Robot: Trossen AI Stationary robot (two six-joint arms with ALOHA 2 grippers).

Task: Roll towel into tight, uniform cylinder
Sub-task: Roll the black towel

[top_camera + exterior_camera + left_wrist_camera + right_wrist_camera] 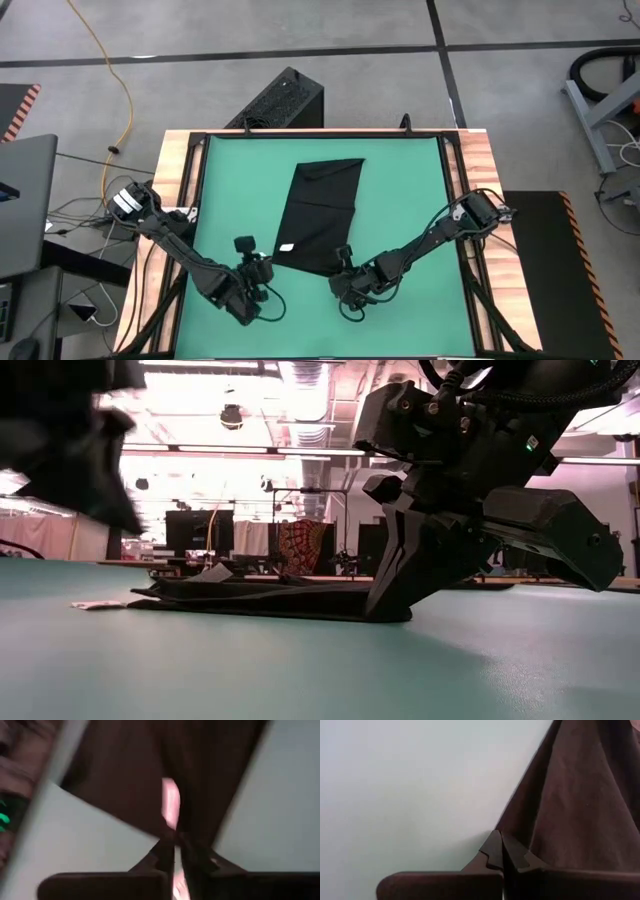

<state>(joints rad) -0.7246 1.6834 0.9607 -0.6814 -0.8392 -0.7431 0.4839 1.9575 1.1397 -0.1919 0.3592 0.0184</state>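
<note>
Right gripper: down on the green mat at the near corner of the towel. Fingers pressed together; the right wrist view shows the tips meeting at the cloth's edge, apparently nipping the corner, though a true hold cannot be confirmed.

Left gripper: raised off the mat near the towel's other near corner, beside the small white tag. The left wrist view is smeared by motion; fingers look nearly together, but their state cannot be settled and no cloth is seen between them.

Towel: flat, folded into a long strip, lying mid-mat and running from the grippers toward the far edge. No roll started.

Black ribbed box: beyond the table's far edge, clear of the work.

Risks, as judged: one corner lifted alone would start a skewed, conical roll; a thin pinch could slip and leave slack turns; dragging could shift the folded layers.
</note>
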